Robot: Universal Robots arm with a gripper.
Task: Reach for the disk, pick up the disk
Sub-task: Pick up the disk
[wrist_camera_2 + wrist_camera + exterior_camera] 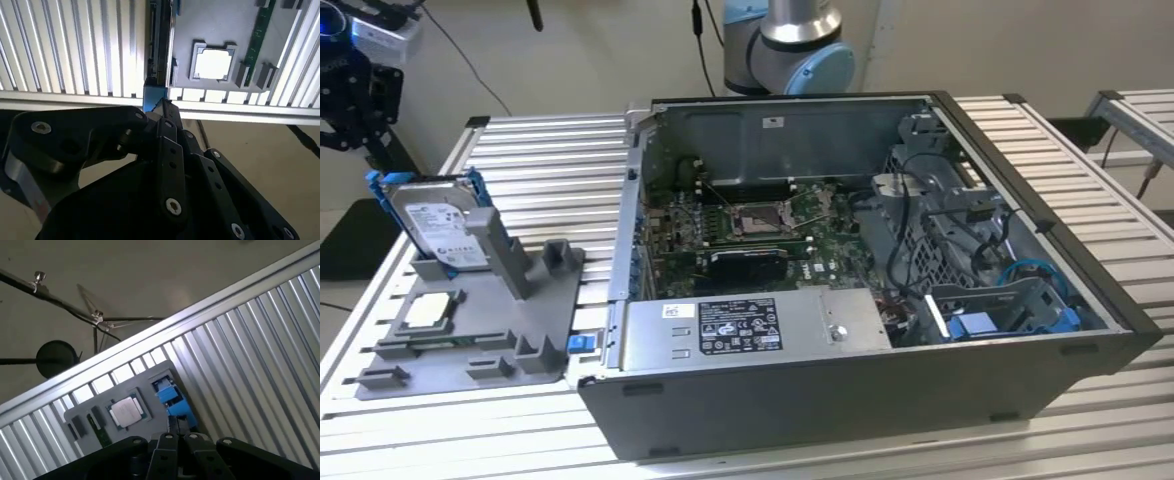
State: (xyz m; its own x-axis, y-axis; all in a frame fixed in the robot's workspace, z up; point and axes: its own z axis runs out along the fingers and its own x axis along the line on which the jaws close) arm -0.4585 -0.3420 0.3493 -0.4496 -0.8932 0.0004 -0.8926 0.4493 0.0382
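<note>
The black pincer hangs off the edge of the slatted metal surface, drawn narrow with its fingertips close together and holding nothing. In both wrist views the tips point at the disk, which stands just ahead of them, on edge, blue rails showing. The pincer and the disk do not touch. In the exterior view the disk stands upright in the grey stand; its white label's print is too small to read. Beyond the disk from the pincer, a square silver chip lies flat on the stand. Farther off sits an open computer case with a printed label.
</note>
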